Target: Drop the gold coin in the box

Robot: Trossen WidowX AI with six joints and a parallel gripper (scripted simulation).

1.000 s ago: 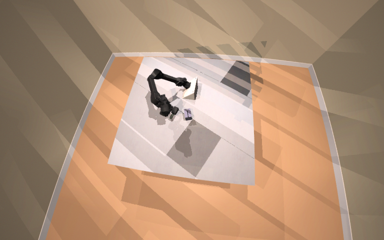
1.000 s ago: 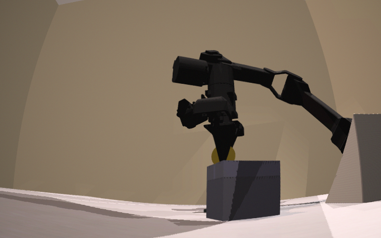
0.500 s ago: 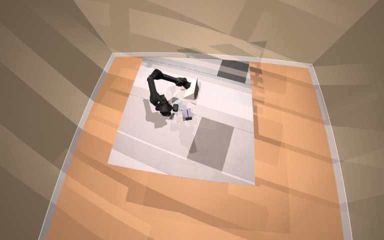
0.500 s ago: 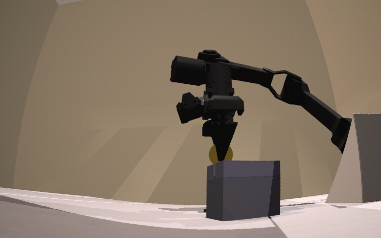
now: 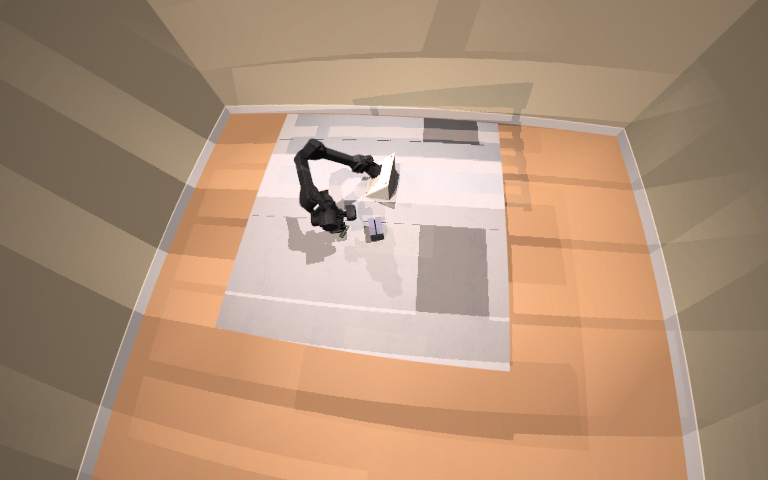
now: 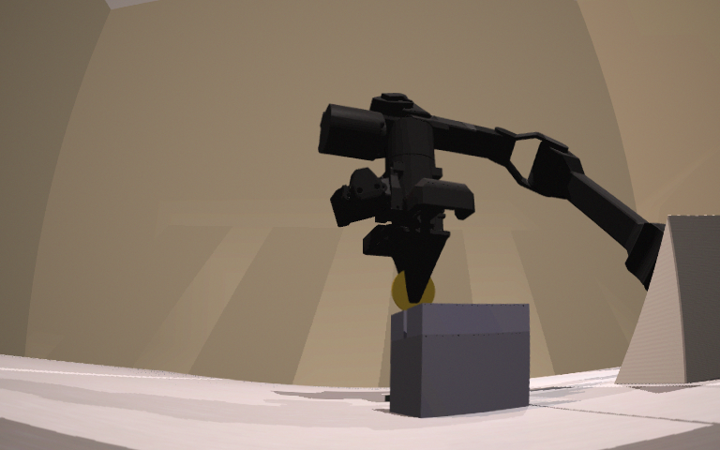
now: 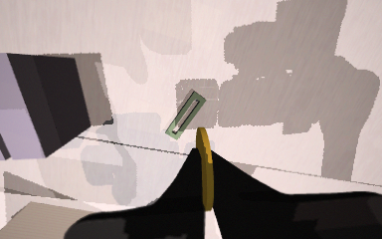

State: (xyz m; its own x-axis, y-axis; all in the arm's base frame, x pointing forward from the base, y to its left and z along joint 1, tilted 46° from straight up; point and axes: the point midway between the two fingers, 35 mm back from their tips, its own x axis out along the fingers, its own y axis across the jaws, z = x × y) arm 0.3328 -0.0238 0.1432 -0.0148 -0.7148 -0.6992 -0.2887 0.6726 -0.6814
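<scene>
In the wrist view, the box (image 5: 375,227) (image 6: 467,360) (image 7: 45,95) blocks the left edge of the frame; between it and the holder (image 7: 174,133), near the centre, lies an open gap. In the exterior view, open air spans left of the box; at right a wedge (image 5: 382,183) (image 6: 658,318) (image 7: 35,221) stands in the way.

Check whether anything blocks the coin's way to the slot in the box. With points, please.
Nothing visible stands between the coin (image 6: 397,292) (image 7: 208,184), pinched in the gripper (image 6: 414,300) (image 7: 199,153), and the slot (image 5: 374,225) (image 6: 405,322); the box (image 5: 372,227) (image 6: 472,360) (image 7: 62,95) itself is closed around that narrow opening.
</scene>
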